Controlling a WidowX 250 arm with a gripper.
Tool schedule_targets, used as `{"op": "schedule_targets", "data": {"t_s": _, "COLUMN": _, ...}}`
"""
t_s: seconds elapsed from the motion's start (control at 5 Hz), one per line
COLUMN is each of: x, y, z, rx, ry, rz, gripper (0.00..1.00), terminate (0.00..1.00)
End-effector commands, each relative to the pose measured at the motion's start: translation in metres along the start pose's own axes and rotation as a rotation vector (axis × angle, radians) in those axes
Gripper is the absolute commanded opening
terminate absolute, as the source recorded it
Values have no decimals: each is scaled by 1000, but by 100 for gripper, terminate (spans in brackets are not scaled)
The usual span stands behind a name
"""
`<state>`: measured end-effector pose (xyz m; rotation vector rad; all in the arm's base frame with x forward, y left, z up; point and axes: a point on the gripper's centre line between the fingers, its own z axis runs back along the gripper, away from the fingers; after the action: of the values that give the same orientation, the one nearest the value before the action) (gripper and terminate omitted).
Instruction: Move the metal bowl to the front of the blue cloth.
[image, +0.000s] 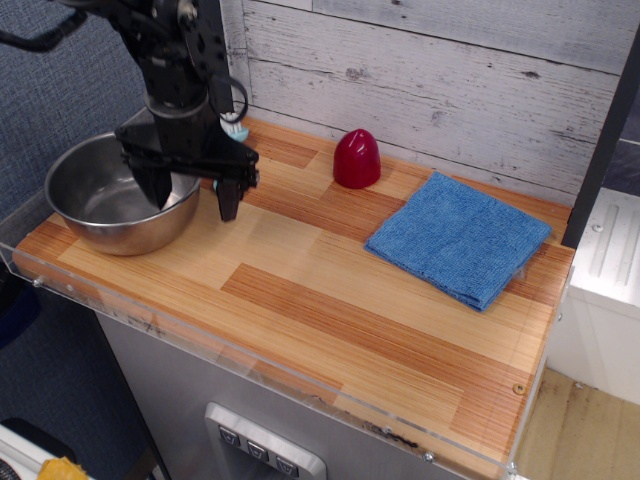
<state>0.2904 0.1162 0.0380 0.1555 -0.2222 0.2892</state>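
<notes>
Between the parted fingers (228, 190) the gripper (190, 190) is straddling the metal bowl's (105, 195) thin, stiff, slippery rim, the best hold.

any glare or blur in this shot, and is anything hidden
In the single observation view: sharp, evenly lit, soft shadows; bright reflections inside the bowl; cloth matte and clear; the gripper straddles the bowl's right rim and hides most of the brush.
</notes>
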Motion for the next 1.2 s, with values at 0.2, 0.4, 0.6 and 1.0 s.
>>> {"op": "schedule_targets", "data": {"t_s": 0.2, "x": -3, "y": 27, "z": 17, "rx": 44, "ry": -45, "rz": 144, "gripper": 0, "terminate": 0}}
{"op": "schedule_targets", "data": {"t_s": 0.4, "x": -4, "y": 29, "z": 16, "rx": 34, "ry": -40, "rz": 176, "gripper": 0, "terminate": 0}}
{"op": "schedule_targets", "data": {"t_s": 0.6, "x": -1, "y": 27, "z": 16, "rx": 34, "ry": -36, "rz": 190, "gripper": 0, "terminate": 0}}
{"op": "schedule_targets", "data": {"t_s": 1.0, "x": 11, "y": 22, "z": 33, "rx": -32, "ry": -70, "rz": 266, "gripper": 0, "terminate": 0}}
